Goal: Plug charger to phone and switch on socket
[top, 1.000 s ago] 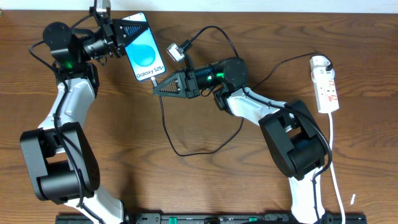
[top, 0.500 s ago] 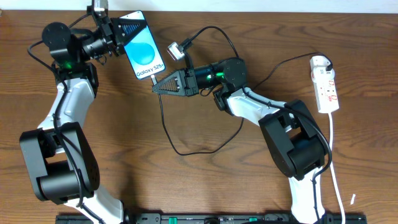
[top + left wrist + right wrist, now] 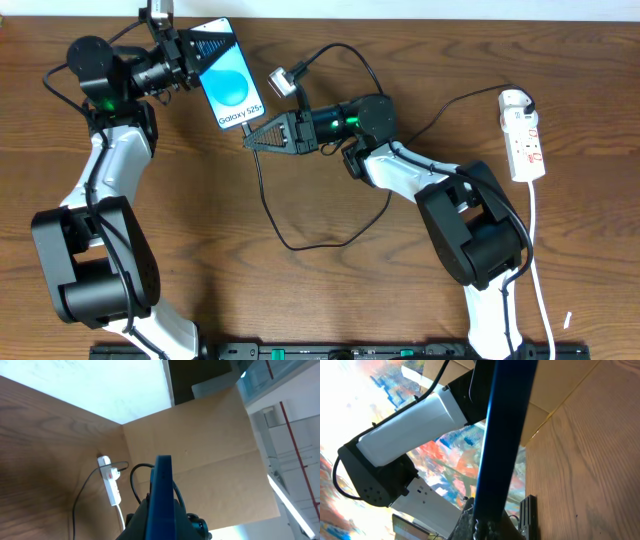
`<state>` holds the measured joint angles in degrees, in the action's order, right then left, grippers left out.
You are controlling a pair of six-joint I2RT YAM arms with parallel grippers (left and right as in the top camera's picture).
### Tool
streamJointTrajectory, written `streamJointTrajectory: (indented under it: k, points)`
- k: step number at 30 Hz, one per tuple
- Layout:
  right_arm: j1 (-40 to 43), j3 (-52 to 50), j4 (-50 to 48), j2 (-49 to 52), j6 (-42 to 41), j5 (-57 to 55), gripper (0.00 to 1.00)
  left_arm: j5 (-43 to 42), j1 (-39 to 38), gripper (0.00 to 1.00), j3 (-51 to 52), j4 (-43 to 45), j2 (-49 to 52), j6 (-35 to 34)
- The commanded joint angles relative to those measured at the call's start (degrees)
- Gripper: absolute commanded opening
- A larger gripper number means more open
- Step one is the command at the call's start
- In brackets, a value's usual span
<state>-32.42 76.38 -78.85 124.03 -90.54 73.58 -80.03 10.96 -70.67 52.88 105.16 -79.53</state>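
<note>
1. Blue-screened, the phone (image 3: 232, 78) is being held tilted above the wooden desk (image 3: 330, 300) by the left jaws, which are clamped on its upper end. The left wrist view shows it edge-on between them.
2. The black charger (image 3: 262, 195) is being gripped near its small plug tip by the closed right jaws. The tip is being presented at the phone's lower edge. It cannot be told whether it is already seated, since the tip is hidden by the jaws.
3. The white socket (image 3: 525, 135) is lying at the desk's right side, well apart from both arms. The charger's far plug appears to be sitting in its upper end, and the switch is not yet being touched.
4. Misalignment is being risked. With the phone tilted in the air, a tip pushed off-axis could scrape beside the port or bend.
5. Slippage is also being risked. Because only one end of the phone is being gripped, it could pivot under the push.
6. The slack cable is lying looped beneath the right arm. It could be snagged on a reach toward the socket, and the tip could be tugged out.
</note>
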Motion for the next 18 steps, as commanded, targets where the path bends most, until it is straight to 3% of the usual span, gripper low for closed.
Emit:
streamJointTrajectory:
  k: [1, 12, 13, 15, 18]
  points:
    - [0.61, 0.76, -0.24, 0.17, -0.09, -11.19, 0.01, -8.5, -0.79, 0.07, -0.46, 0.35, -1.22, 1.55]
    - [1.33, 0.76, -0.26, 0.17, 0.07, -11.08, 0.01, -9.27, -0.81, 0.07, -0.48, 0.35, -1.22, 1.75]
    - [1.31, 0.76, -0.24, 0.17, 0.2, -10.75, 0.06, -9.27, -0.81, 0.07, -0.48, 0.35, -1.22, 1.75]
    - [1.33, 0.76, -0.24, 0.17, 0.59, -9.42, 0.29, -9.09, -0.81, 0.08, -0.48, 0.35, -1.22, 1.77]
    - [1.36, 0.76, -0.24, 0.17, 0.68, -7.26, 0.86, -8.79, -0.74, 0.07, -0.46, 0.35, -1.22, 1.77]
